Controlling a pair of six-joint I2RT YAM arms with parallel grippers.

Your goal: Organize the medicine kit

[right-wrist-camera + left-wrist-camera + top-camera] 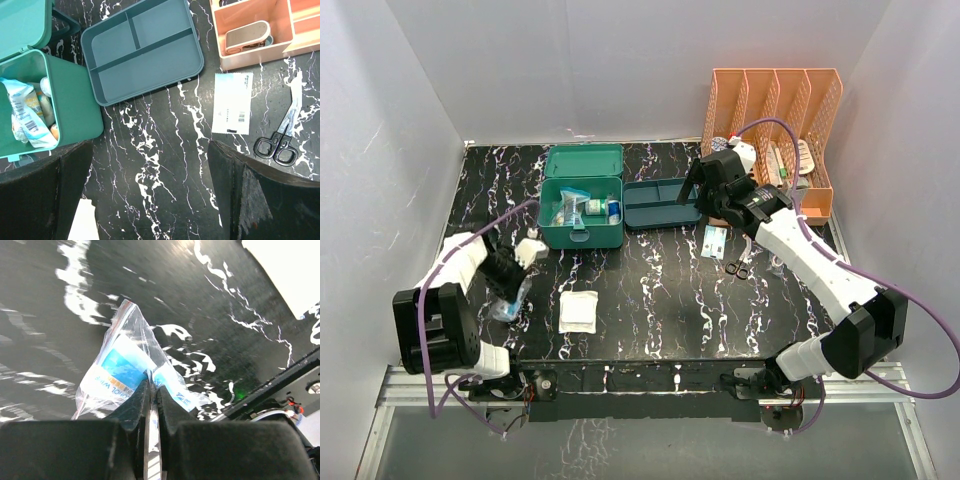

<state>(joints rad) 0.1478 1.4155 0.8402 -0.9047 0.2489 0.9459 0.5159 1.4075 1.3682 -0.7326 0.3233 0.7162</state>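
Black marbled table (650,290): bag (120,372) reads "Wipe".

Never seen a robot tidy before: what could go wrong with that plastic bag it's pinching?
The left fingers grip only a gathered fold of the bag, so it might slip out when lifted. The kit already looks crowded, so the bag may catch on its rim going in.

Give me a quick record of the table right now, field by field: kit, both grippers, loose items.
Medicine kit: lid open, supplies inside
Divided tray: empty, right of the kit
Left gripper: shut on clear bag
Right gripper: open, holding nothing
Loose items: scissors, flat packet, white pad
File rack: far right corner
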